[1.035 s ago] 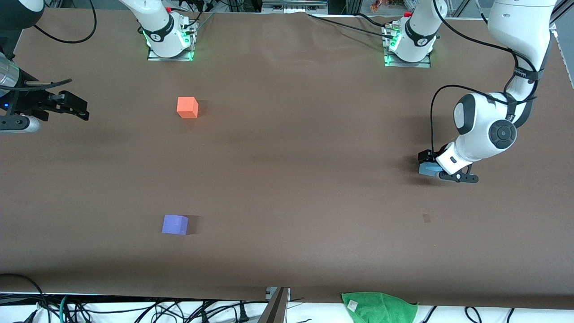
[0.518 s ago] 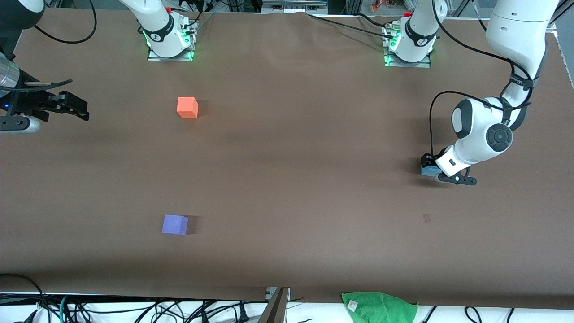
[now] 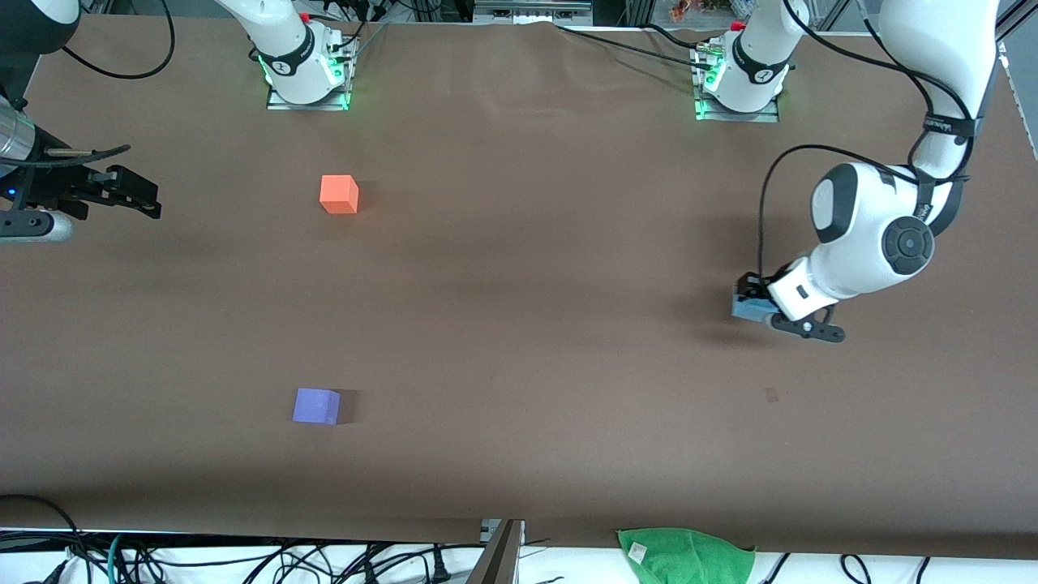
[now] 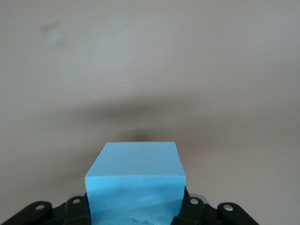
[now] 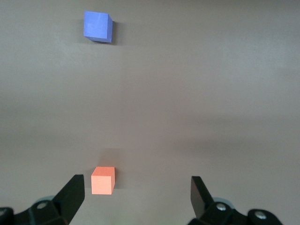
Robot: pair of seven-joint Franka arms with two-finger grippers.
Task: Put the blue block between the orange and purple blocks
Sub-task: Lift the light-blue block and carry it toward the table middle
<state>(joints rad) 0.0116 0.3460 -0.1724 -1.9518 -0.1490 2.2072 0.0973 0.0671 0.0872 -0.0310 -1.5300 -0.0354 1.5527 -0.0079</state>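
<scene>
step: carry | left pincer (image 3: 750, 312) clamps blue block (image 3: 747, 307) above counter (image 3: 527, 284), left arm's end | right pincer (image 5: 136, 192) spread, waiting | next: travel between orange block (image 3: 339, 195) and purple block (image 3: 316, 406)

L gripper (image 3: 758, 312) w/ blue block (image 3: 748, 307) lifted, shifted toward table middle

Brown-covered table (image 3: 519, 268); green cloth (image 3: 685, 555) and cables (image 3: 243, 560) along its near edge.
</scene>
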